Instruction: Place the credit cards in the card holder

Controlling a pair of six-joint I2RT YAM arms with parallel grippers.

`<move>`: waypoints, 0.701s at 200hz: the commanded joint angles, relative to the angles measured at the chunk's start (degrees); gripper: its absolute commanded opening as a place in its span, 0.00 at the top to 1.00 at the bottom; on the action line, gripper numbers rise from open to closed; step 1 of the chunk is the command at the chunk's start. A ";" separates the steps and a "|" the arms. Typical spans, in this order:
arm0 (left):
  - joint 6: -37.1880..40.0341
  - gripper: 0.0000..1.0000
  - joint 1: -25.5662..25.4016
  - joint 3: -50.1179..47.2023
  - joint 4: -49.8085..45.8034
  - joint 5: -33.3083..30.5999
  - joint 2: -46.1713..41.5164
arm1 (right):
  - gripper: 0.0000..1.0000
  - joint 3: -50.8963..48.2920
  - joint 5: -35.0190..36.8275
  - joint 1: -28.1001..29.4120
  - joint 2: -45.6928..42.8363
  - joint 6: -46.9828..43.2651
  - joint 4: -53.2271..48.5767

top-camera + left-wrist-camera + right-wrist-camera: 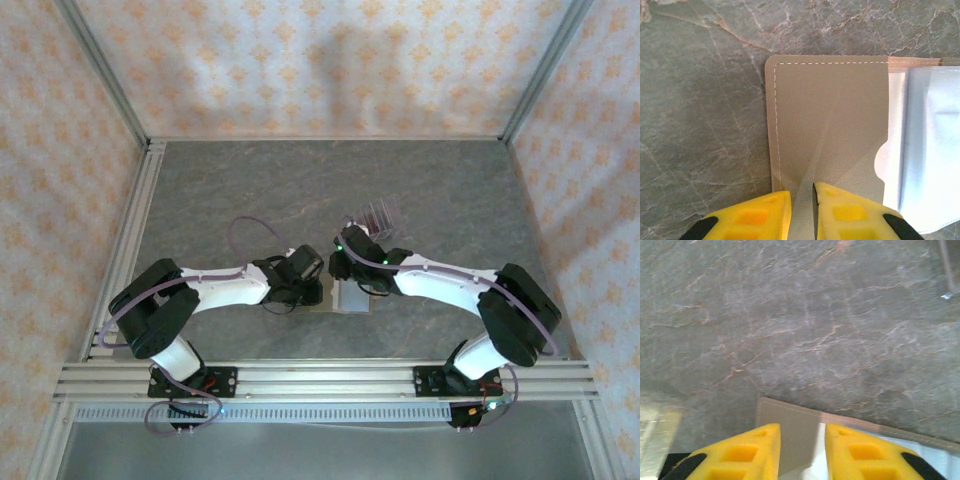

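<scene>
Pinching the flap of the flat olive-tan folding card holder (830, 115) with the left gripper (802, 192). Poised over its edge with the right gripper (802, 432), fingers narrowly apart; cannot tell whether gripping.

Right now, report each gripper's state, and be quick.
Left gripper: closed, pinching the near edge of the card holder.
Right gripper: fingers a little apart over the card holder's corner; whether it grips anything cannot be told.

Grey stone-look table (250, 180) w/ thin brown cracks. Behind & at both sides of it, walls (330, 60) w/ pale orange flower paper. Silver metal posts (102, 70) at its back corners.
</scene>
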 commanded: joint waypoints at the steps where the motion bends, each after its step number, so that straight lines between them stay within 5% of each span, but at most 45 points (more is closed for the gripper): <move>1: -0.93 0.79 -0.30 -1.91 -1.26 0.17 1.90 | 0.77 -2.07 3.05 -0.15 -0.08 0.17 -2.10; 140: -0.93 0.79 -0.34 -1.42 -0.88 0.47 3.18 | 0.95 -3.02 9.65 -0.77 3.59 -0.18 -3.80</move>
